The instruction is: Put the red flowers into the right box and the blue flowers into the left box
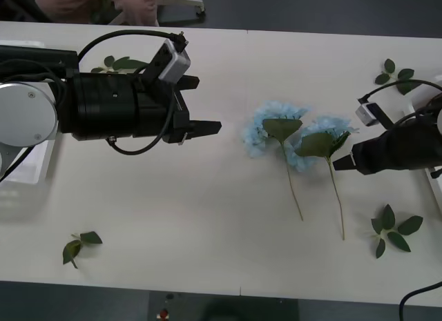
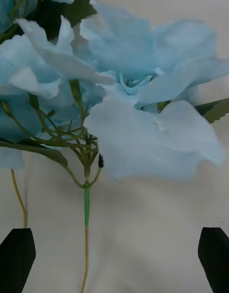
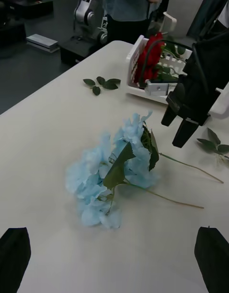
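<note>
Two blue flowers (image 1: 276, 124) lie side by side at the table's middle, their stems pointing toward the front edge. My right gripper (image 1: 342, 162) stands open just right of them; in its wrist view the pale blue blooms (image 2: 138, 83) and a thin green stem (image 2: 87, 212) sit close ahead of the open gripper (image 2: 114, 231). My left gripper (image 1: 210, 128) hovers open to the left of the blooms, a gap away. Its wrist view shows the blue flowers (image 3: 114, 173), my right gripper (image 3: 179, 126) beyond them, and red flowers (image 3: 150, 57) lying in the right box (image 3: 131, 59).
Loose green leaf sprigs lie front left (image 1: 79, 245), front right (image 1: 394, 231), back right (image 1: 394, 72) and back left (image 1: 121, 62). A white tray (image 1: 24, 169) shows at the left edge under my left arm. A person stands behind the table's far end.
</note>
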